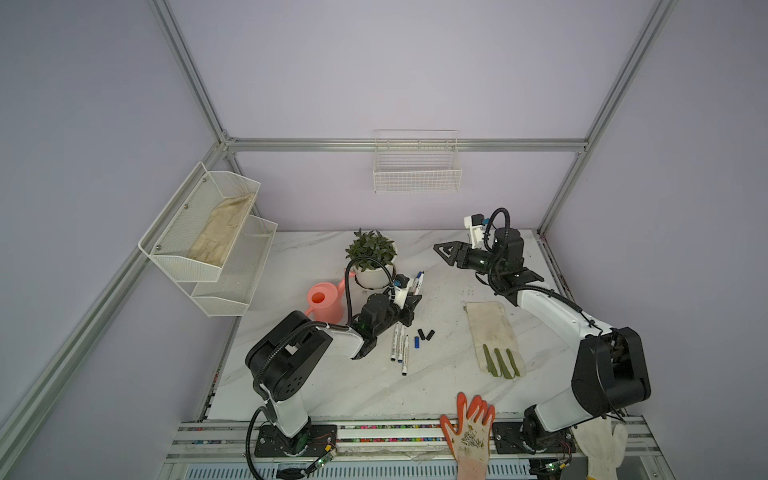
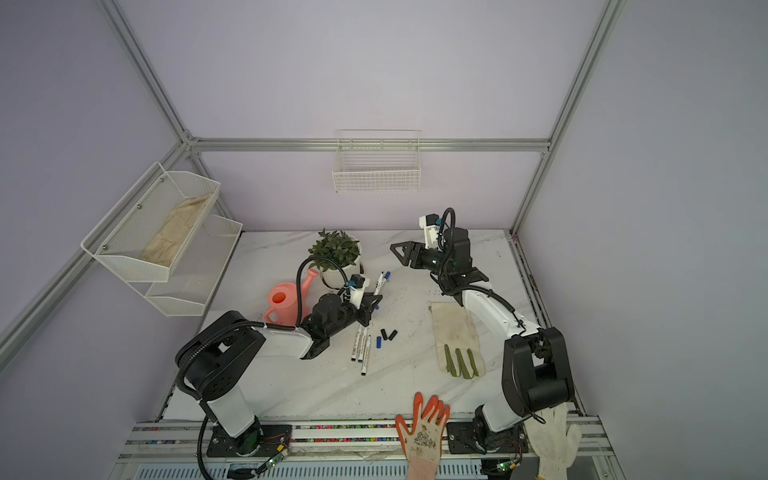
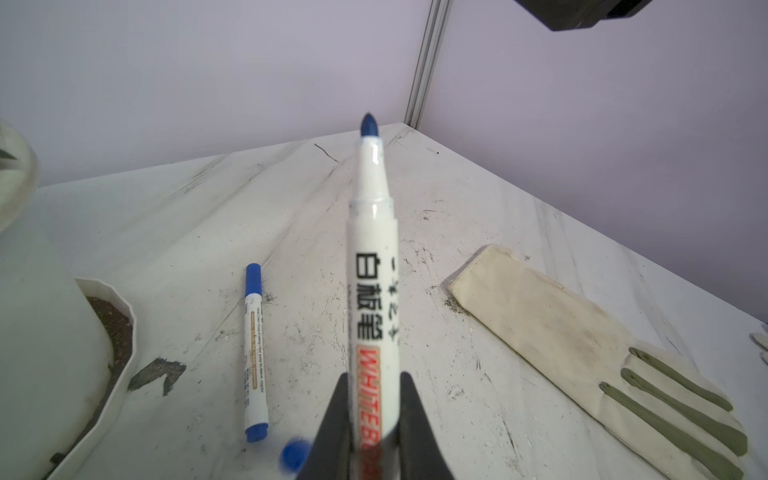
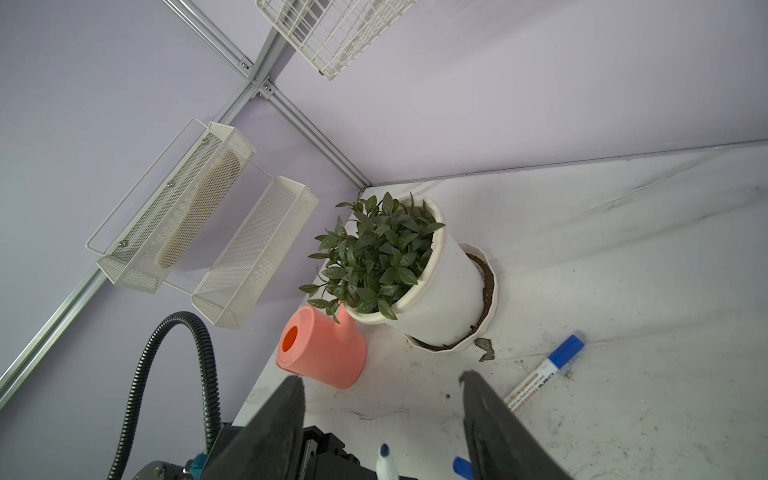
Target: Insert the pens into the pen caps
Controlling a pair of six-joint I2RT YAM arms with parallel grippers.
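Eyeballing top views: left pincer (image 1: 415,297) clamped on uncapped pen (image 1: 417,284), long axis aimed far-right toward right pincer (image 1: 444,254), jaws apart, empty.
Left wrist: blue tip (image 3: 369,124) leads.
Right wrist: blue cap (image 4: 461,465) loose near tip.

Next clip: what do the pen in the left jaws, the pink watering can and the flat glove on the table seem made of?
Pen: glossy white plastic, judging by the barrel's highlights. Watering can: matte pink plastic, probably, from its smooth moulded look. Glove: dull cream cloth, maybe canvas; stained, with green finger strips.
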